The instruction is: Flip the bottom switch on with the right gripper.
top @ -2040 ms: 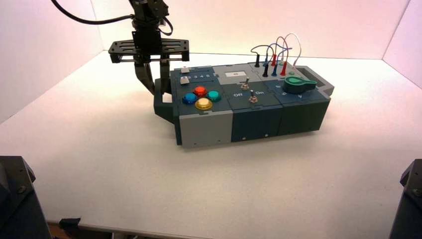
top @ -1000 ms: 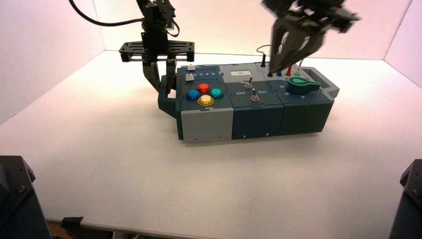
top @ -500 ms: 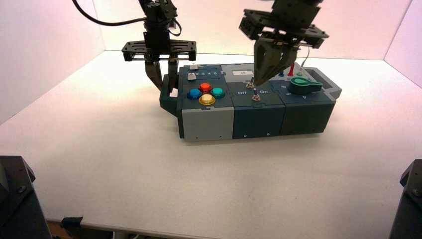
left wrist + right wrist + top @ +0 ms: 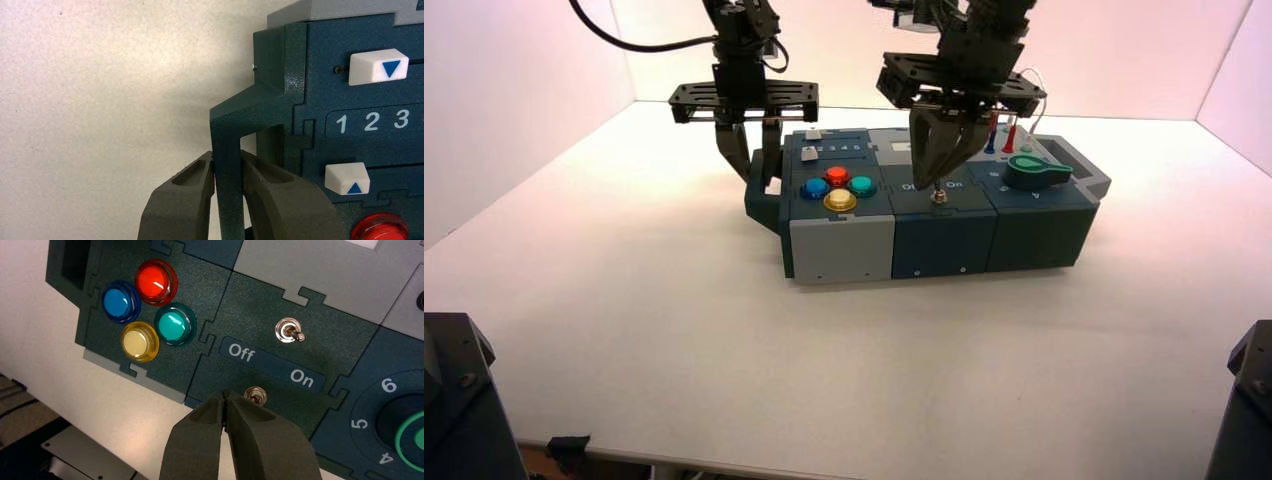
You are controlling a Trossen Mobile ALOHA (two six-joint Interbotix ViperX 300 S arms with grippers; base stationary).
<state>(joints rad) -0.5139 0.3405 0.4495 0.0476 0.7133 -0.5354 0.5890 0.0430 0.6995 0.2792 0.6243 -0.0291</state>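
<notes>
Gripping the box's left-end handle (image 4: 227, 170): left gripper (image 4: 227, 167). Right gripper (image 4: 224, 395) is hovering at the bottom switch (image 4: 256, 396), fingers pressed together, empty. That switch is sitting mid-box (image 4: 839, 250), near the front edge, beside the Off/On label (image 4: 272, 364).

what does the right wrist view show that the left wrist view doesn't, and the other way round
Only the right wrist view: two metal toggles, the Off/On label, the yellow button.
Only the left wrist view: two white sliders, the box's handle between the left gripper's fingers.
Both: the red button and a pale tabletop.
</notes>
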